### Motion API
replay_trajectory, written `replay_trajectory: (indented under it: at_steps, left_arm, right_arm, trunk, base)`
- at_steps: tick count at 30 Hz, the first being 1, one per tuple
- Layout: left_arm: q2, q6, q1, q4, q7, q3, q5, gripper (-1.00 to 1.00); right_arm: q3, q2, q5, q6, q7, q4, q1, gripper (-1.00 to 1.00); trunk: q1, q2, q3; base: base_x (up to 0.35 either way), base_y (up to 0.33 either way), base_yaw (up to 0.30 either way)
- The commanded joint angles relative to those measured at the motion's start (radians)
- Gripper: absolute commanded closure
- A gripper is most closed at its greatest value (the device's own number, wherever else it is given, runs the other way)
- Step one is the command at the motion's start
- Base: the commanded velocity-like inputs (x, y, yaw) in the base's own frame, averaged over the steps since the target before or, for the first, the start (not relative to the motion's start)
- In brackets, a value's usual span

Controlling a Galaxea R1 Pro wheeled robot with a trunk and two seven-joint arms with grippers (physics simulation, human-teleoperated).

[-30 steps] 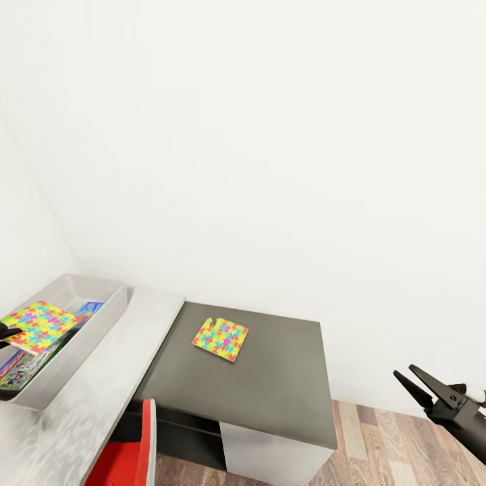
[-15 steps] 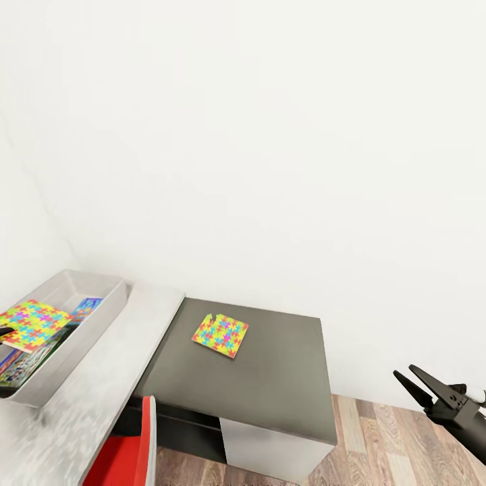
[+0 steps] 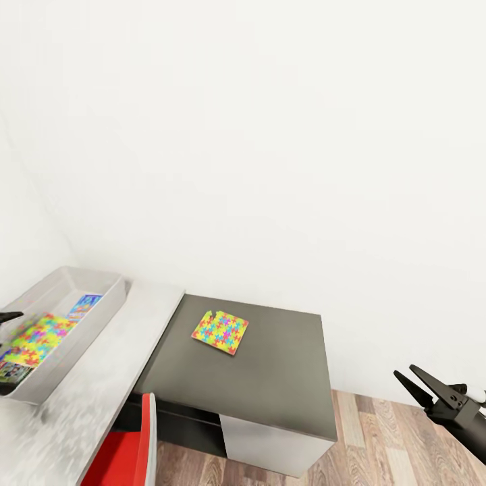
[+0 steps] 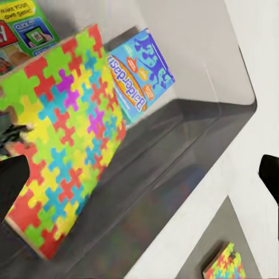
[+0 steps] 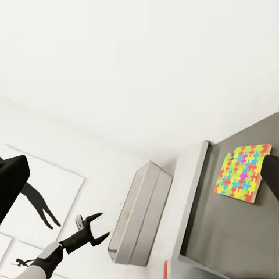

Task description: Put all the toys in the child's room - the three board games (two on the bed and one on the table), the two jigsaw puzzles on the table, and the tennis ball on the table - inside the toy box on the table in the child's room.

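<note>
One jigsaw puzzle (image 3: pixel 37 337) leans tilted and loose inside the light grey toy box (image 3: pixel 108 297), motion-blurred in the head view. Under and beside it lie a blue board game (image 4: pixel 139 72) and another colourful board game (image 4: pixel 23 29). My left gripper (image 3: pixel 8 351) hangs open over the box, its fingers (image 4: pixel 11 186) wide apart and off the puzzle (image 4: pixel 64 133). A second jigsaw puzzle (image 3: pixel 220 332) lies flat on the dark lower table top (image 3: pixel 283 378). My right gripper (image 3: pixel 403 370) is open and empty, off the table's right end.
A red chair (image 3: pixel 125 452) stands tucked at the pale grey desk top (image 3: pixel 115 364). Wood-plank floor (image 3: pixel 398 445) lies right of the table. White walls close the corner behind; black silhouette posters (image 5: pixel 40 197) hang there.
My left gripper let go of the jigsaw puzzle it held above the toy box. The puzzle dropped into the box. The view shifted slightly; the right arm stayed put.
</note>
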Motion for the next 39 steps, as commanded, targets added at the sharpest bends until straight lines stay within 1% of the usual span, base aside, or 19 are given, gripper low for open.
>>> replay_trajectory:
  at_steps: [1,24,28,30,35,36,38,39]
  left_arm:
    - [0.0,0.006,-0.002,0.0,-0.005,0.005,-0.006,-1.0]
    - [0.006,0.016,-0.002,-0.009,-0.017,0.006,-0.002,-1.0]
    - [0.008,0.019,-0.002,-0.011,-0.021,0.012,-0.001,-1.0]
    - [0.013,0.029,-0.002,-0.012,-0.024,0.019,0.002,-1.0]
    - [0.032,0.063,-0.002,-0.012,-0.025,0.029,0.024,-1.0]
    - [0.04,0.07,-0.002,-0.012,-0.026,0.03,0.036,-1.0]
    - [0.047,0.075,-0.002,-0.012,-0.027,0.031,0.049,-1.0]
    - [0.054,0.079,-0.002,-0.012,-0.029,0.031,0.064,-1.0]
  right_arm:
    - [0.0,0.0,-0.004,0.005,0.0,-0.001,0.0,-1.0]
    - [0.0,0.0,-0.005,0.003,0.0,-0.001,0.0,-1.0]
    - [0.0,0.0,-0.005,0.003,0.0,-0.001,0.0,-1.0]
    - [0.0,0.0,-0.004,0.002,0.0,-0.001,0.0,-1.0]
    - [0.0,0.0,-0.004,0.001,0.0,-0.001,0.0,-1.0]
    - [0.0,0.0,-0.004,0.001,0.0,-0.001,0.0,-1.0]
    - [0.0,0.0,-0.004,0.001,0.0,-0.001,0.0,-1.0]
    - [0.0,0.0,-0.004,0.001,0.0,-0.001,0.0,-1.0]
  trunk:
    - [0.001,-0.002,-0.002]
    - [0.001,-0.002,-0.003]
    - [0.001,-0.002,-0.003]
    - [0.001,-0.002,-0.003]
    - [0.001,-0.002,-0.003]
    - [0.001,-0.002,-0.003]
    - [0.001,-0.002,-0.003]
    - [0.001,-0.002,-0.003]
  base:
    - [0.0,0.0,0.0]
    - [0.0,0.0,0.0]
    - [0.0,0.0,0.0]
    - [0.0,0.0,0.0]
    - [0.0,0.0,0.0]
    - [0.0,0.0,0.0]
    - [0.0,0.0,0.0]
    - [0.0,0.0,0.0]
